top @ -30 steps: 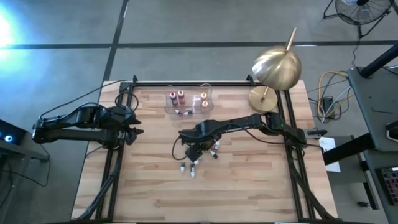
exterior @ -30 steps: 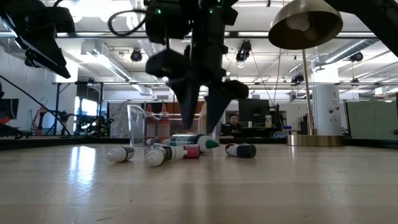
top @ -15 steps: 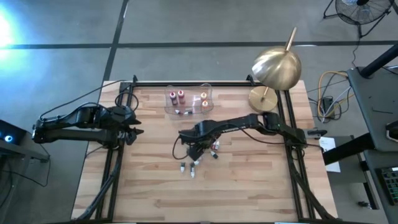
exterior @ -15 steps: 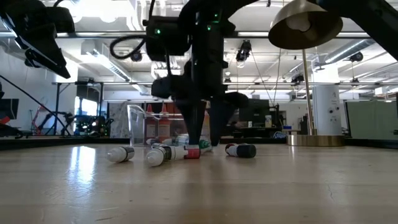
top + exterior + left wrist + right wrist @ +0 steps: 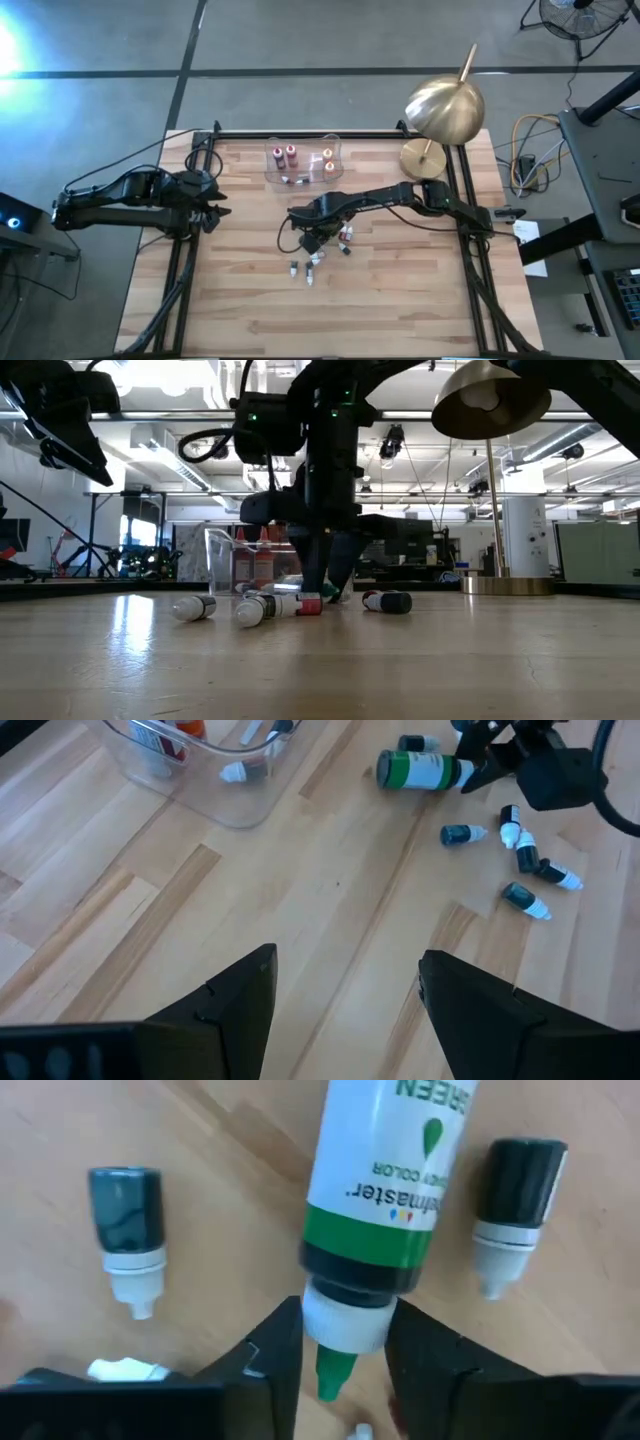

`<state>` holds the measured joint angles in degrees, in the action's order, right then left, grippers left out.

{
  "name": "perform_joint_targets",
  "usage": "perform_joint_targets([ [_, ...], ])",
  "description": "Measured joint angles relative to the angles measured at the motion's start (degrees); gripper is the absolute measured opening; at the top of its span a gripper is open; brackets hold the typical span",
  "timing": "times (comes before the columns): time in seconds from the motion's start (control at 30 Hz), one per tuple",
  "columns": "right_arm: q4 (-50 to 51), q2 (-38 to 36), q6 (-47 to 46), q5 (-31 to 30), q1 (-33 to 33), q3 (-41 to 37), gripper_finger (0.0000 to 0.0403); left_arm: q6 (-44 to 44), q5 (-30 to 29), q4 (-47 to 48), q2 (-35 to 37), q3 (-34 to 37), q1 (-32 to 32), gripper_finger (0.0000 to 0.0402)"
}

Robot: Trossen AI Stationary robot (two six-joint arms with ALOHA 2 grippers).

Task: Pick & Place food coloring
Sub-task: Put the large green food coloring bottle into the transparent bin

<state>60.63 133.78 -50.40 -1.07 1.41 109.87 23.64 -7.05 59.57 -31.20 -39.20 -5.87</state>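
Observation:
A green-labelled food coloring bottle (image 5: 390, 1180) lies on its side on the wooden table, also seen in the left wrist view (image 5: 418, 770). My right gripper (image 5: 343, 1335) stands over its cap end near the table's middle (image 5: 312, 242), shut on it. Several small dark bottles (image 5: 127, 1230) (image 5: 515, 1190) (image 5: 525, 900) lie loose around it. My left gripper (image 5: 345, 960) hangs open at the table's left side (image 5: 222, 212), holding nothing. My right gripper pinches the green bottle's white cap collar (image 5: 345, 1315) between its two fingers, just behind the green dropper tip (image 5: 330, 1370). The fingers (image 5: 322, 575) come from above, pointing down, and lie across the bottle. The bottle lies on the table.
A clear plastic tray (image 5: 303, 160) with a few bottles stands at the table's far side. A brass lamp (image 5: 440, 115) stands at the far right corner. Loose bottles (image 5: 193, 607) (image 5: 262, 608) (image 5: 388, 601) lie around the right gripper. Bare wood lies toward the near edge.
My right gripper has come down to the table over the green bottle, and its widely spread fingers have shut on the bottle's cap end. The bottle has stayed lying on the table.

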Motion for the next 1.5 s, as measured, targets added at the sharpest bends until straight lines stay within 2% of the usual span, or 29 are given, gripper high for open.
perform_joint_targets([
  [0.17,1.5,0.0,0.0,2.8,-0.2,1.3,0.0102,0.3,0.0,0.0,0.0,0.0,0.0,0.0218],
  [0.27,6.5,-0.3,0.2,8.4,-0.4,3.6,0.0102,0.4,0.0,0.0,0.0,0.0,0.0,0.0218],
  [0.4,18.3,-1.7,0.7,16.4,-0.2,8.5,0.0102,0.4,0.0,-0.6,0.0,0.0,0.0,0.0218],
  [0.53,30.1,-3.3,2.8,30.5,-0.3,12.8,0.0102,-0.5,0.0,-2.2,0.0,0.0,0.0,0.0218],
  [0.67,29.2,-5.0,2.2,42.9,1.3,12.4,0.0105,-1.5,-0.1,-3.1,0.0,0.0,0.0,0.0218],
  [0.77,29.3,-4.7,2.8,50.1,3.2,8.9,0.0106,-1.5,-0.1,-3.3,0.0,0.0,0.0,0.0218],
  [1.07,29.3,-4.4,6.1,67.2,10.7,-8.8,0.0108,-1.6,-0.1,-3.5,0.0,0.1,0.0,0.0218],
  [1.3,27.6,-4.4,7.3,73.2,14.7,-18.1,0.0109,-2.1,-0.1,-3.5,0.0,0.1,0.0,0.0218],
  [1.5,24.0,-4.4,7.1,73.6,15.9,-23.6,0.0109,-2.1,-0.1,-3.5,0.0,0.1,0.0,0.0218],
])
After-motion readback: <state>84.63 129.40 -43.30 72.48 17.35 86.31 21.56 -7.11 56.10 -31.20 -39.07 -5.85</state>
